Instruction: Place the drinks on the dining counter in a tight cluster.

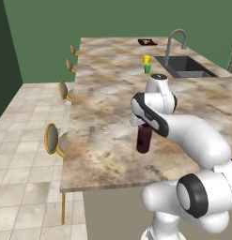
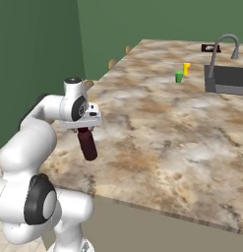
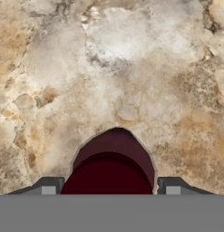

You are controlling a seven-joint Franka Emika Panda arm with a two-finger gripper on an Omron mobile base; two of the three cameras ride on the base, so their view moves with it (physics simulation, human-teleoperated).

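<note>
The maroon bottle [image 1: 144,138] hangs from the pincer [image 1: 143,125], clamped at its cap, the dark body tilted a little over the near part of the counter [image 1: 108,93]. In the right base view its base [image 2: 87,142] seems to sit just above the stone, though I cannot tell whether it touches. From the hand view the cap [image 3: 109,170] sits between the two fingertips [image 3: 171,186], with bare marbled stone below. As I judge it, the task is at its first bottle: none stands released, and no cluster exists yet. The small green and yellow cups stand far off near the sink [image 1: 185,66]. The sink's basin looks dark; its contents cannot be made out.
</note>
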